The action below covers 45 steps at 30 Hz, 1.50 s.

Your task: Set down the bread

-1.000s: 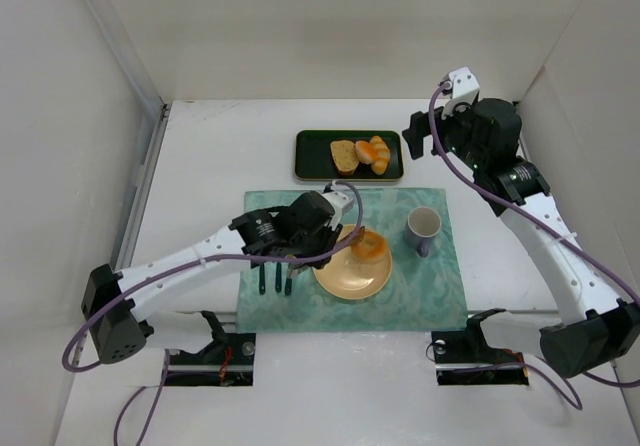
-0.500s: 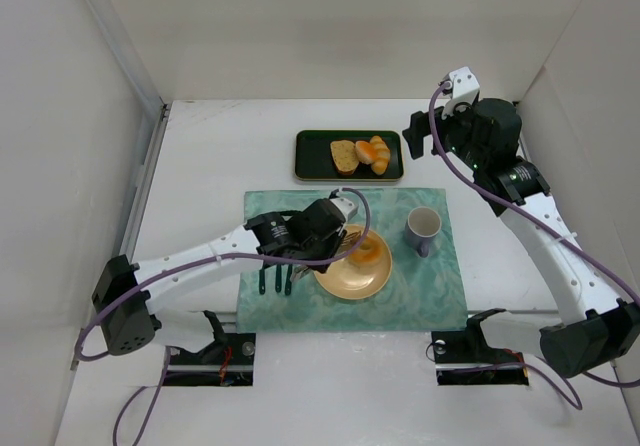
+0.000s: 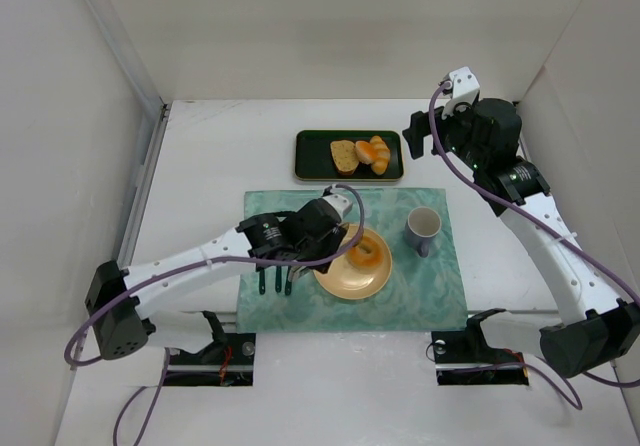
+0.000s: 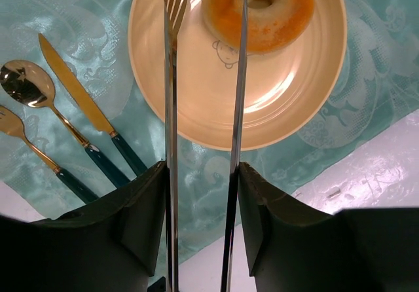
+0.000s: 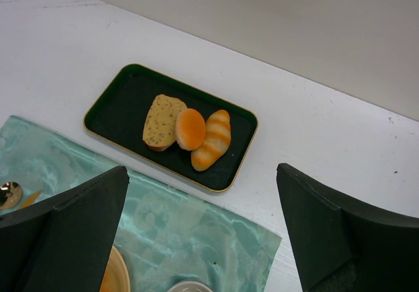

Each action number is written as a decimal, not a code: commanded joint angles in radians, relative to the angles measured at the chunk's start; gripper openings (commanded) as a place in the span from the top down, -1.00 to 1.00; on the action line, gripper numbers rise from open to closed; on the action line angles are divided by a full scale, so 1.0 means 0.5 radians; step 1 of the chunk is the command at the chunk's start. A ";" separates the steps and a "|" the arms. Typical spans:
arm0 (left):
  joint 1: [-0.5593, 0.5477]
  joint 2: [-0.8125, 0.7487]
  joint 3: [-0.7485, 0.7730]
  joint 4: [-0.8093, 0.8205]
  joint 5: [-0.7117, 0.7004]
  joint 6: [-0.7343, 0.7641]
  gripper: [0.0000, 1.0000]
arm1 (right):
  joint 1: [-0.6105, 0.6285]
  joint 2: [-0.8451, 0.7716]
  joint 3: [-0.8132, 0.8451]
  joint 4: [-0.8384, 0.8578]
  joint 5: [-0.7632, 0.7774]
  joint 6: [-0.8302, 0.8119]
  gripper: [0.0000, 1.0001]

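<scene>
The bread (image 3: 367, 250) is a golden-orange ring lying flat on the far part of the yellow plate (image 3: 345, 280). In the left wrist view the bread (image 4: 278, 17) sits at the plate's (image 4: 209, 102) top edge. My left gripper (image 3: 318, 230) (image 4: 201, 174), part open, holds a pair of metal tongs (image 4: 171, 95). The tongs reach over the plate. Their slotted left arm ends beside the bread and their right arm crosses over the bread's left half. My right gripper (image 3: 420, 136) (image 5: 201, 174) is open and empty, held high above the back right.
A dark green tray (image 3: 312, 156) (image 5: 124, 109) at the back holds a toast slice (image 5: 160, 120) and two orange rolls (image 5: 211, 140). A grey mug (image 3: 423, 228) stands right of the plate. A knife (image 4: 78, 95), spoon (image 4: 23, 86) and fork (image 4: 13, 125) lie left of it on the teal placemat (image 3: 420, 291).
The bread was held tilted above the plate's right side; now it lies flat on the plate. The left arm has shifted slightly and the tongs have spread.
</scene>
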<state>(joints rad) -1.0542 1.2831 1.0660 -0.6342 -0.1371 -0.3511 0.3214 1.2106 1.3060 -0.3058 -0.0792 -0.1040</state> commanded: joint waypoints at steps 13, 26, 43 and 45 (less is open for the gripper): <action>-0.012 -0.437 0.276 -0.134 -0.391 -0.138 0.26 | -0.008 -0.047 -0.001 0.105 0.026 0.021 -1.00; 0.730 -0.695 0.090 0.510 -0.773 0.548 0.26 | -0.008 -0.047 -0.001 0.105 -0.029 0.021 -1.00; 2.050 -0.045 -0.457 1.556 0.120 0.902 0.28 | -0.008 -0.065 -0.001 0.105 -0.069 0.021 -1.00; 2.075 0.020 -0.457 1.596 0.152 0.902 0.28 | -0.008 -0.065 -0.001 0.105 -0.069 0.021 -1.00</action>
<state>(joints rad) -0.0345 1.2808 0.8413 0.0292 -0.1280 0.0731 0.3214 1.2102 1.3060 -0.3058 -0.1051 -0.1040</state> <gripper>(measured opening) 0.366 0.999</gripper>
